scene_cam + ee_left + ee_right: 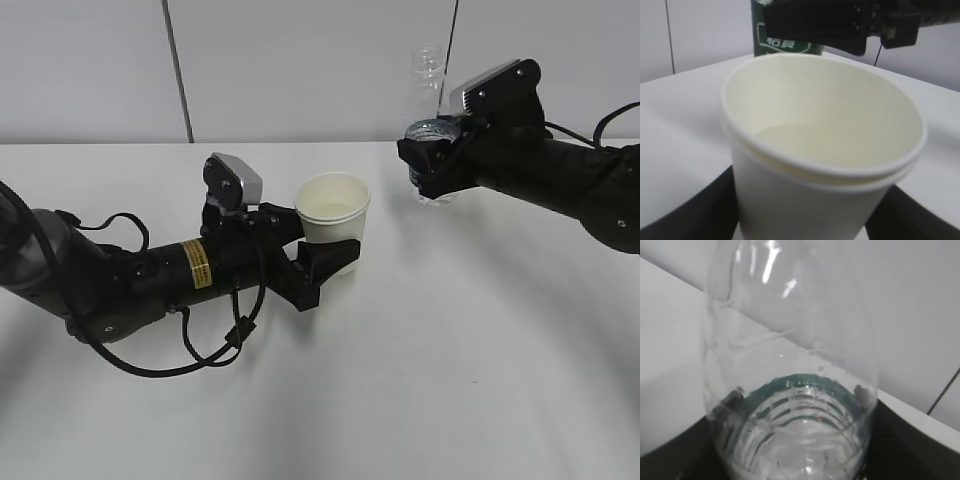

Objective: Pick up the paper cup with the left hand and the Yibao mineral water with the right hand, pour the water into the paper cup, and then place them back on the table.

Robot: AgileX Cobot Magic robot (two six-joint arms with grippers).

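Observation:
The cream-white paper cup (332,216) stands upright between the fingers of my left gripper (318,262), which is shut on its lower wall; I cannot tell if it rests on the white table (430,340). It fills the left wrist view (820,150), with some water in its bottom (790,140). My right gripper (425,165) is shut on the Yibao mineral water bottle (428,75), held upright at the back right, apart from the cup. The clear bottle fills the right wrist view (790,390), its green label (805,385) low down. The label also shows behind the cup (785,45).
A grey-white wall (300,60) with dark vertical seams stands behind the table. Black cables (200,350) loop from the left arm onto the tabletop.

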